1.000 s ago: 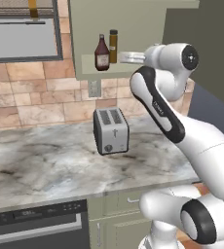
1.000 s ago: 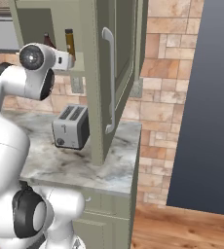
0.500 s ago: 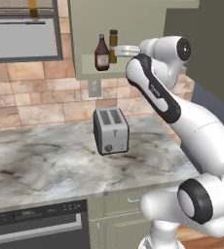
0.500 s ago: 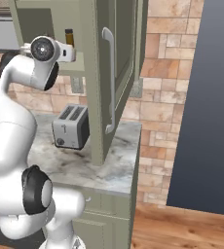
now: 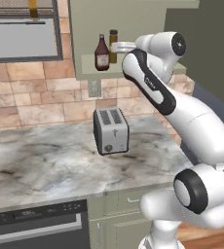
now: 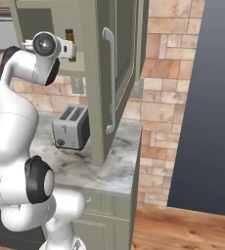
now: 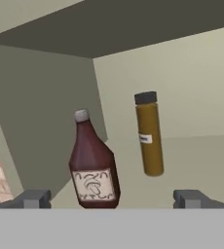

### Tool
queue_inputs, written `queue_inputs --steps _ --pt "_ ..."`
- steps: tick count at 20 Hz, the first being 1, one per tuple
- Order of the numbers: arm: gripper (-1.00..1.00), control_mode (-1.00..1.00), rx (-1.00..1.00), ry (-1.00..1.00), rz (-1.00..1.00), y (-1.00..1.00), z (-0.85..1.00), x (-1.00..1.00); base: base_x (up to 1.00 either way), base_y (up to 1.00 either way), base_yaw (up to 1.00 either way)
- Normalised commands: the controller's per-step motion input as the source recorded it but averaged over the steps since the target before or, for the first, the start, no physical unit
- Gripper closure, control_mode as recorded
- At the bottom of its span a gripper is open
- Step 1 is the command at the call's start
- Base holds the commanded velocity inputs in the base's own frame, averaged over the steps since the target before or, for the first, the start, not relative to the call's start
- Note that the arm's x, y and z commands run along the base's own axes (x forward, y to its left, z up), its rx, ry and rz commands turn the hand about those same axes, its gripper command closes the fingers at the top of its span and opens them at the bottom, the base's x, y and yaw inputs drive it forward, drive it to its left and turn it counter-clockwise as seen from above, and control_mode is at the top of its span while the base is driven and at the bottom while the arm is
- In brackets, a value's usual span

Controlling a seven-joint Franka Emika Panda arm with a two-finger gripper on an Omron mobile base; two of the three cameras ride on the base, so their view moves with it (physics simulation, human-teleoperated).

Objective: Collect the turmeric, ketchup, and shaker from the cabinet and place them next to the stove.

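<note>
**Open jaws facing two bottles on the cabinet shelf**

The jaws are spread fully wide and hold nothing; nothing touches either finger. In the hand view the gripper (image 7: 112, 198) points straight into the cabinet (image 5: 87, 29), with one dark fingertip low at each side of the frame and open air between them.

Directly ahead, between the two fingers but closer to the one at the frame's left, stands the ketchup (image 7: 92, 163). It is upright, its long axis running vertically, narrow neck and cap on top and pale label facing the hand. It sits near the front edge of the shelf and is the nearer of the two items.

The turmeric (image 7: 149, 133) is also upright, a slim amber jar with a dark lid. It stands further back on the shelf, toward the rear wall, and nearer the finger at the frame's right. The two containers are apart, not touching.

In the left base view the gripper (image 5: 118, 47) appears level with the shelf, just beside the turmeric (image 5: 113, 44), with the ketchup (image 5: 102, 53) beyond it toward the cabinet's left wall. How close the fingertips are to the jar is hard to judge from that angle.

A grasp on either container would likely need the hand to travel forward and shift sideways to centre on it.

The shaker cannot be made out on the visible part of the shelf.
</note>
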Motion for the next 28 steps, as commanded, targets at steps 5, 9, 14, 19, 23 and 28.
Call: queue_inputs --steps 5,9,14,19,23,28 --pt "-1.0 -1.0 -0.04 0.0 0.0 0.29 0.09 0.1 0.0 0.0 0.0" --pt "-1.0 -1.0 -0.05 0.0 0.0 0.38 0.09 0.2 0.0 0.0 0.0" --pt "-1.0 -1.0 -0.01 0.0 0.0 0.07 0.11 0.28 0.0 0.0 0.0" --pt "-1.0 -1.0 0.0 0.0 0.0 0.0 0.09 0.23 0.0 0.0 0.0" --pt "-1.0 -1.0 0.0 0.0 0.0 0.01 0.02 0.19 0.0 0.0 0.0" --pt "-1.0 -1.0 -0.01 0.0 0.0 0.07 0.0 0.19 0.0 0.0 0.0"
